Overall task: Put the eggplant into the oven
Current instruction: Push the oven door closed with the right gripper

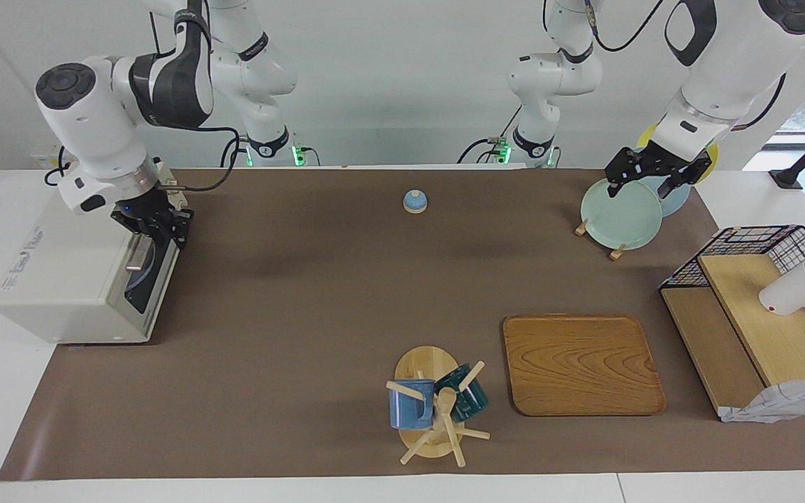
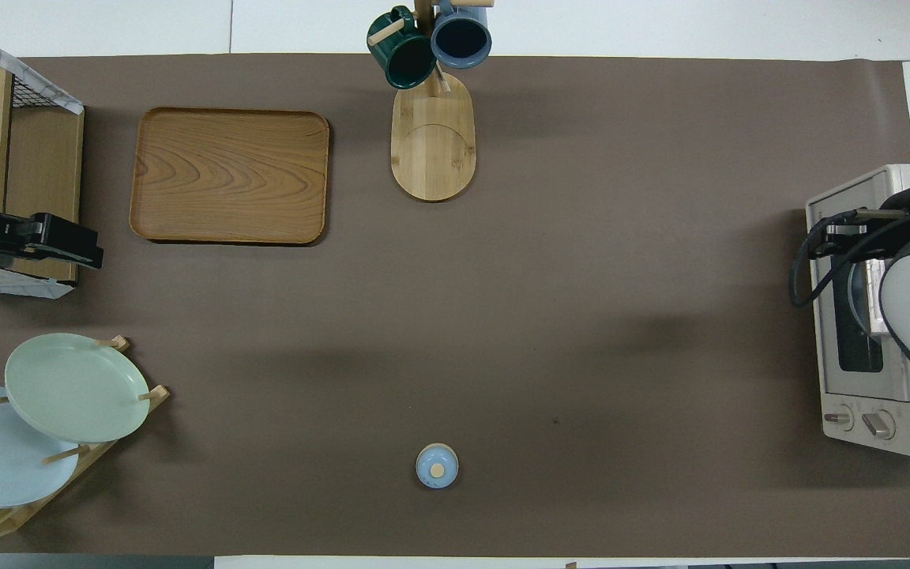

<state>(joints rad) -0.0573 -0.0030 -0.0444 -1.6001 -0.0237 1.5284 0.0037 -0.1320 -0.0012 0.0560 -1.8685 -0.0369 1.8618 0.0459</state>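
Note:
The off-white oven [image 1: 67, 279] stands at the right arm's end of the table; it also shows in the overhead view [image 2: 828, 359]. Its dark glass door [image 1: 145, 279] stands upright against the oven's front. My right gripper [image 1: 159, 225] is at the door's top edge, at the end farther from the robots; it also shows in the overhead view [image 2: 832, 237]. My left gripper [image 1: 643, 185] is open and empty, waiting by the shelf basket. The eggplant is out of view.
A plate rack with a green plate [image 1: 619, 213] stands at the left arm's end, near the robots. A wire shelf basket [image 1: 759, 314] holds a white cup [image 1: 794, 290]. A wooden tray [image 1: 584, 363], a mug tree [image 1: 434, 405] and a small blue lid [image 1: 414, 201] are on the mat.

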